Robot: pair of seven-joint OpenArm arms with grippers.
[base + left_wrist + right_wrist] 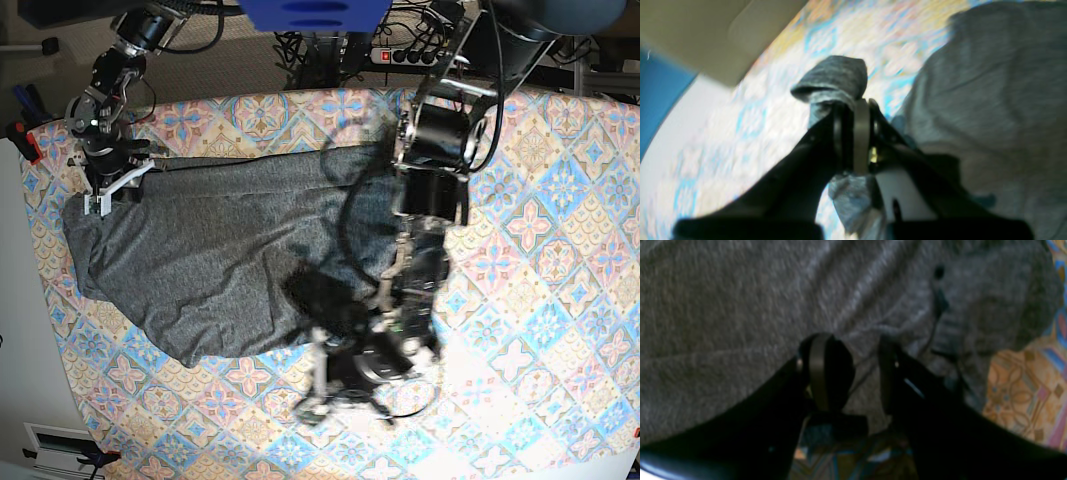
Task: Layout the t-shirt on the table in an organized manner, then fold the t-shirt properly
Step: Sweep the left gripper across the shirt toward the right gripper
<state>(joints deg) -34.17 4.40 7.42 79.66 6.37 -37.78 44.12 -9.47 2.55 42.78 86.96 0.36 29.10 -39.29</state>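
Note:
The dark grey t-shirt [230, 260] lies rumpled across the left half of the table [540, 260]. My left gripper [855, 108] is shut on a fold of its cloth, and a rolled bit of the t-shirt [835, 80] sticks out past the fingertips above the patterned table [773, 110]. In the base view this left gripper [328, 388] is blurred, near the shirt's front right corner. My right gripper [853, 353] stands with its fingers [820, 370] apart over the t-shirt [740, 306]. It is at the shirt's far left corner, as the right gripper [105, 190] shows in the base view.
A power strip and cables [400, 50] lie beyond the table's far edge. A red clamp [30, 140] sits at the far left corner. A beige panel [706, 33] and a blue surface [656, 93] lie past the table edge in the left wrist view.

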